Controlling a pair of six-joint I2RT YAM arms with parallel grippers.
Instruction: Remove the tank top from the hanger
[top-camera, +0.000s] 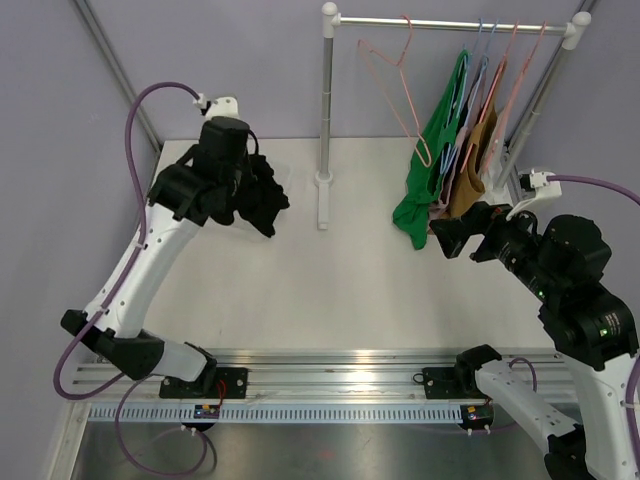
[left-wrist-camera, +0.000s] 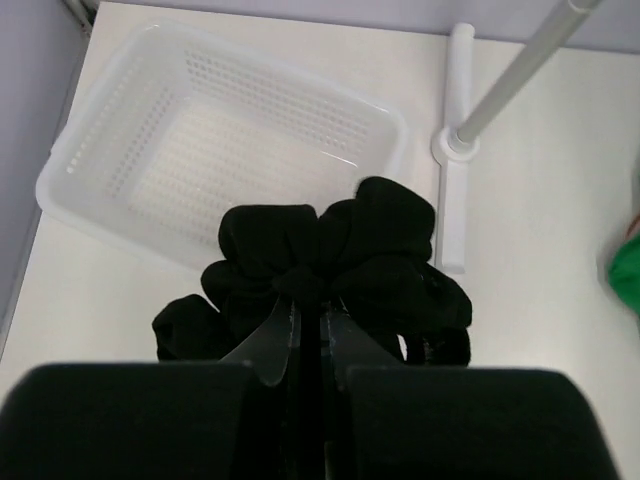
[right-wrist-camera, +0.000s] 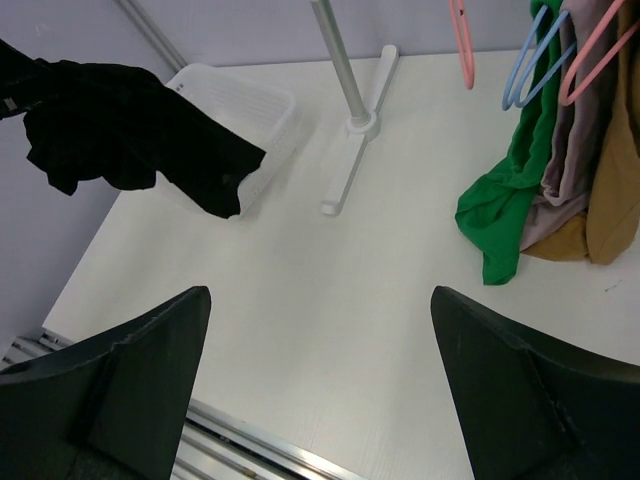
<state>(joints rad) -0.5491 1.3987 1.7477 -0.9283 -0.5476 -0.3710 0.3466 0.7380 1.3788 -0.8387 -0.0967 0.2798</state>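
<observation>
My left gripper (top-camera: 250, 185) is shut on a bunched black tank top (top-camera: 264, 198) and holds it in the air at the near edge of a white basket (left-wrist-camera: 110, 150). In the left wrist view the jaws (left-wrist-camera: 308, 315) pinch the black cloth (left-wrist-camera: 345, 250) between them. An empty pink hanger (top-camera: 398, 85) hangs on the rack rail (top-camera: 450, 22). My right gripper (top-camera: 447, 238) is open and empty, held up beside the hanging clothes; its fingers (right-wrist-camera: 150, 350) frame bare table. The black tank top (right-wrist-camera: 120, 130) also shows in the right wrist view, at the upper left.
A green tank top (top-camera: 428, 175), a mauve one and a tan one (top-camera: 470, 170) hang on blue and pink hangers at the rail's right end. The rack's white pole (top-camera: 327, 110) and foot (top-camera: 322, 205) stand mid-table. A metal rail runs along the near edge.
</observation>
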